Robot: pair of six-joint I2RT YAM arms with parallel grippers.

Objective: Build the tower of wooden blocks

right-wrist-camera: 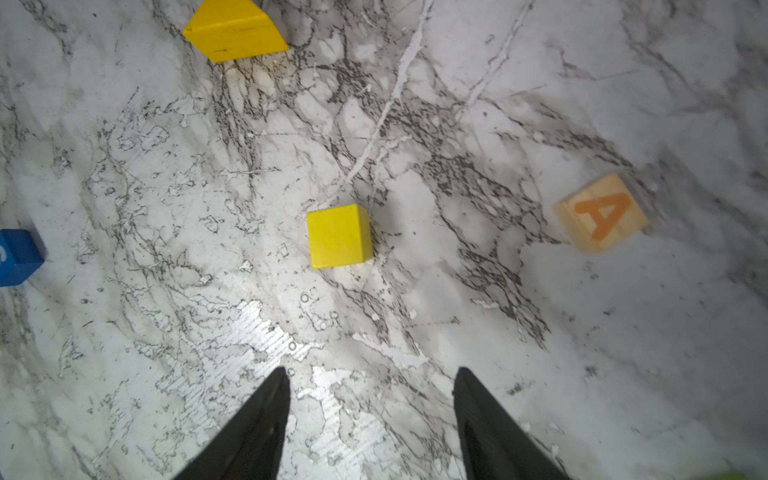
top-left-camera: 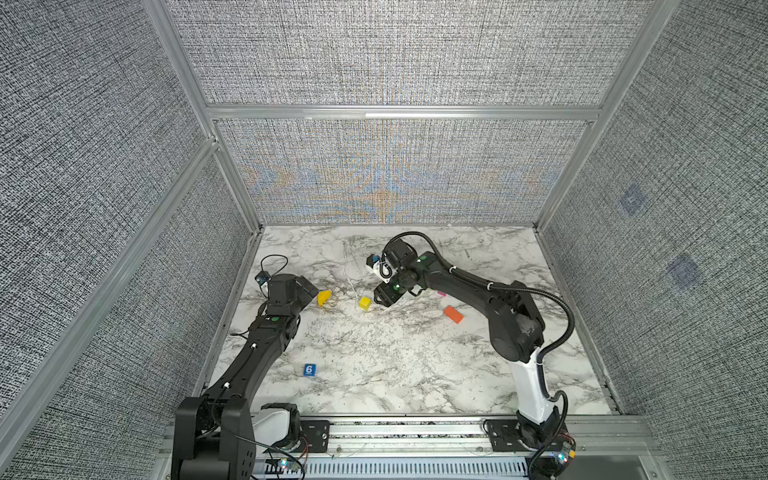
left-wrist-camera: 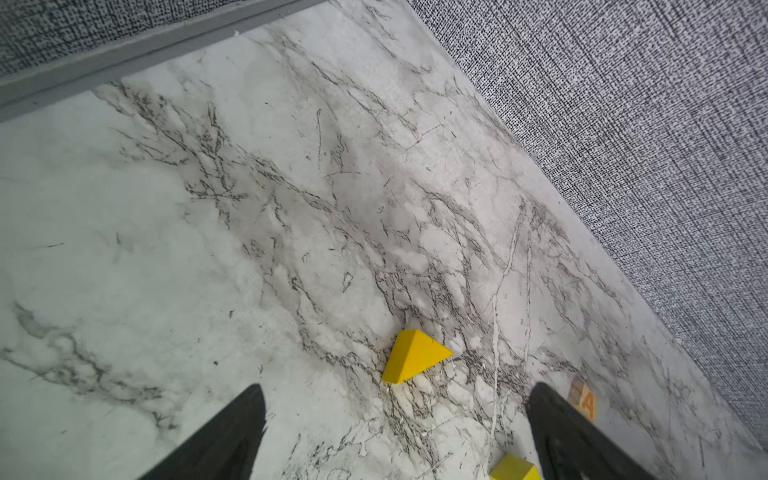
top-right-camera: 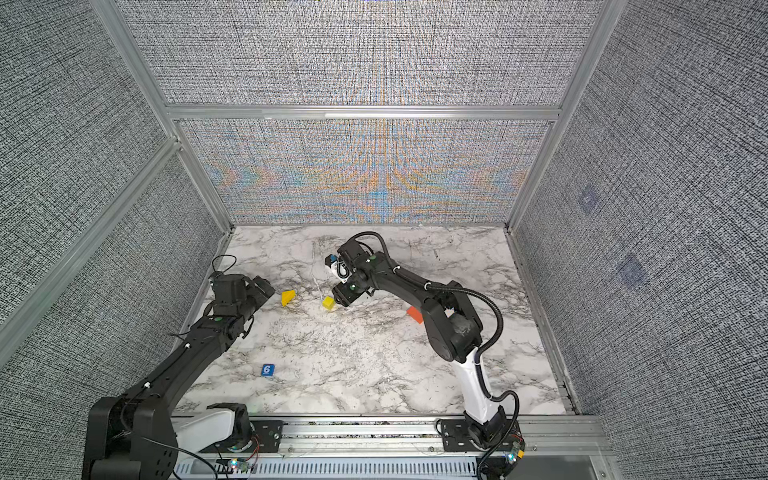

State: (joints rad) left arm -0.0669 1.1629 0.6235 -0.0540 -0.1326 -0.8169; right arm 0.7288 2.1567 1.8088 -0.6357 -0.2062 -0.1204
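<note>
Jaws of the right gripper (right-wrist-camera: 370, 374) stand half apart and empty. The grasp would likely go best if they square to the flat sides of the yellow cube (right-wrist-camera: 338, 236) and straddle it before closing. The cube sits just ahead of the tips, mid-desk (top-left-camera: 415, 374) in the far half. The left gripper (left-wrist-camera: 397, 390) gapes wide and empty, with the yellow wedge (left-wrist-camera: 413, 356) just ahead of it, nearer the left edge.

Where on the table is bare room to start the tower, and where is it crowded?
The widest bare patch lies between the blue "6" cube, the orange slab and the yellow cube. It is crowded where the left gripper, yellow wedge and right gripper flank that cube.
</note>
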